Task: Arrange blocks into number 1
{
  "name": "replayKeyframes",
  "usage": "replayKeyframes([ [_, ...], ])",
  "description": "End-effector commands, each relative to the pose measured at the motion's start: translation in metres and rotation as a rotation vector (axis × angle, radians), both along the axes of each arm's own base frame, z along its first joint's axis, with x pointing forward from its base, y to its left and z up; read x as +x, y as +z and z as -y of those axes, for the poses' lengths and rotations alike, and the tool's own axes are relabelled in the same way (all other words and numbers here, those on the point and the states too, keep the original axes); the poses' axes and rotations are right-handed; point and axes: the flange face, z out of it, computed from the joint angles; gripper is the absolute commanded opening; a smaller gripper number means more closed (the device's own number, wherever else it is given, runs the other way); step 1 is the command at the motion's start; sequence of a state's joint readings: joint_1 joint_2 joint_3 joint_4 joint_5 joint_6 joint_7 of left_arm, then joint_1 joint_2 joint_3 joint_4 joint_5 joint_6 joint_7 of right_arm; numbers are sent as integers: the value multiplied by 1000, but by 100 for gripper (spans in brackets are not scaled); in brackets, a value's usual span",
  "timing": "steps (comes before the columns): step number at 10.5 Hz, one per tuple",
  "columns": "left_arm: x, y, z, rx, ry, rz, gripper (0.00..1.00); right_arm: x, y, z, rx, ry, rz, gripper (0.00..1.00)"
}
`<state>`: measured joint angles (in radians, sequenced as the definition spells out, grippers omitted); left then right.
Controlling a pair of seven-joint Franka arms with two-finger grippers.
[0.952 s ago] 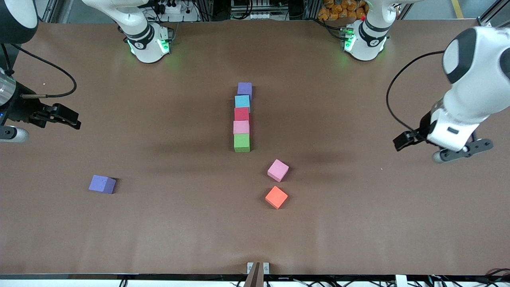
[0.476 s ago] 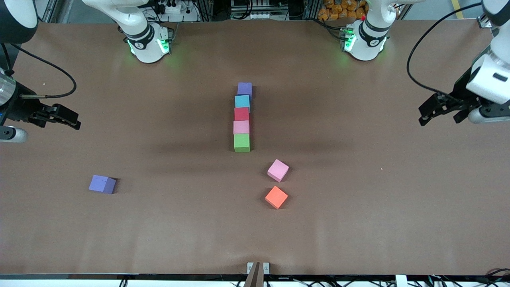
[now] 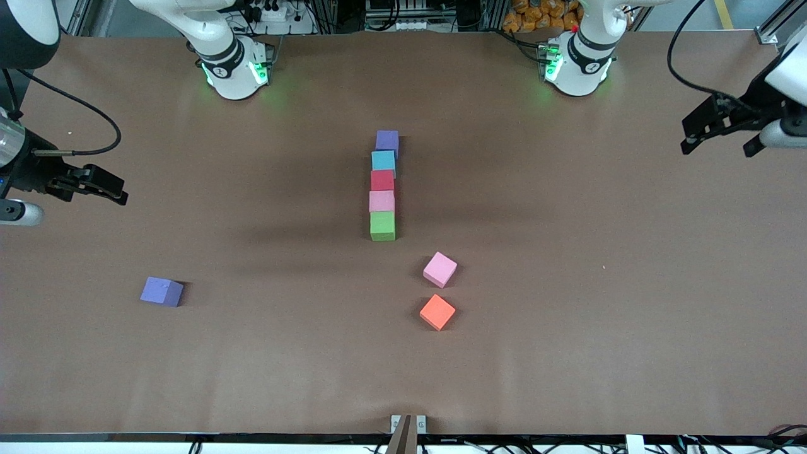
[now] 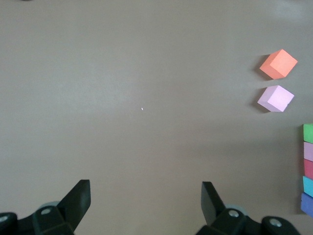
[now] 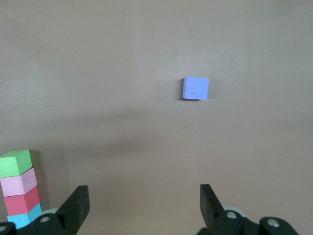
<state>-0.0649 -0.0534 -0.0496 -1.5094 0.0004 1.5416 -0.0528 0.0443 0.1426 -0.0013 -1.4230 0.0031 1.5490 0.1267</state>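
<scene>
A straight column of touching blocks stands mid-table: purple (image 3: 387, 140), light blue (image 3: 383, 160), red (image 3: 382, 180), pink (image 3: 381, 201) and green (image 3: 383, 226) nearest the front camera. A loose pink block (image 3: 439, 269) and an orange block (image 3: 437, 311) lie nearer the camera, slightly toward the left arm's end. A lone purple block (image 3: 162, 292) lies toward the right arm's end. My left gripper (image 3: 719, 131) hangs open and empty above bare table at the left arm's end. My right gripper (image 3: 94, 185) waits open and empty at the right arm's end.
The brown table (image 3: 567, 353) runs wide around the blocks. The two arm bases (image 3: 234, 69) (image 3: 577, 63) stand along the edge farthest from the front camera. A small bracket (image 3: 407, 424) sits on the edge nearest the camera.
The left arm has swung up and away from the column toward its own end of the table, gripper open throughout. The right arm and all blocks have stayed put.
</scene>
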Motion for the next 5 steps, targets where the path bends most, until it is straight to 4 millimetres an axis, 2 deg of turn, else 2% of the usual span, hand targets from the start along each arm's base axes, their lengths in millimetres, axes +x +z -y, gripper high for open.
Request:
replayKeyframes([
  [1,0,6,5,7,-37,-8,100,-2,4,-1,-11,-15,-1,100],
  [5,-1,6,12,7,-48,-8,100,-2,4,-1,-11,-15,-1,100],
])
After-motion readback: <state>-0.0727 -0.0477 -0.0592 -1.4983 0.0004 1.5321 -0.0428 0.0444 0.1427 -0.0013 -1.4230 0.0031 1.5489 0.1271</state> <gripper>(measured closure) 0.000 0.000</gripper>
